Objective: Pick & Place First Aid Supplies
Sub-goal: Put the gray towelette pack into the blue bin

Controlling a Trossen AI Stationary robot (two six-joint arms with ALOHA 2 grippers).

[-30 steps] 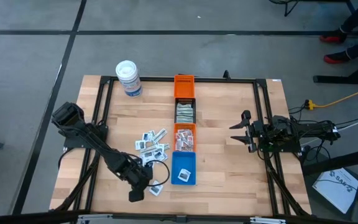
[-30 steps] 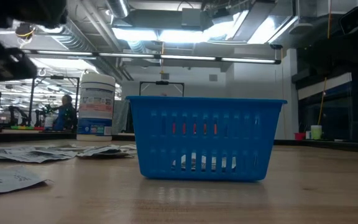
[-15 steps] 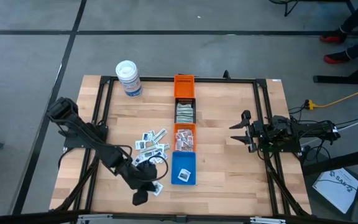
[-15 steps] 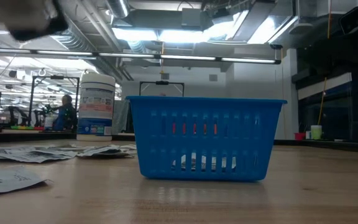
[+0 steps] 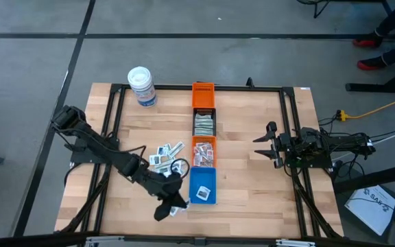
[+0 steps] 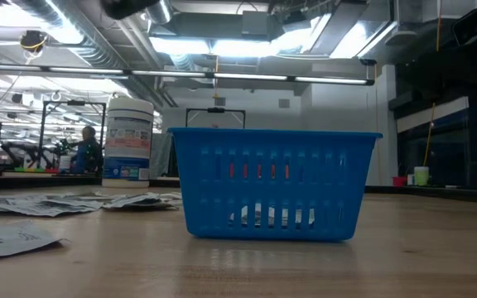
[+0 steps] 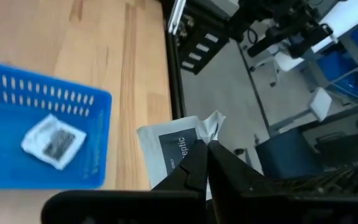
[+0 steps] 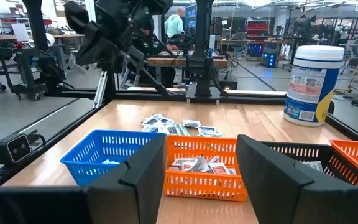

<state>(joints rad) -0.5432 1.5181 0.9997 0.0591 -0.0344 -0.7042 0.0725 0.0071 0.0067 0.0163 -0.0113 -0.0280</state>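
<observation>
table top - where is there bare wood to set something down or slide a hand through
Bare wood lies between the bin row, from the top orange bin to the blue bin, and the right gripper. Also below the white tub. Crowded: the loose packets beside the left gripper.
</observation>
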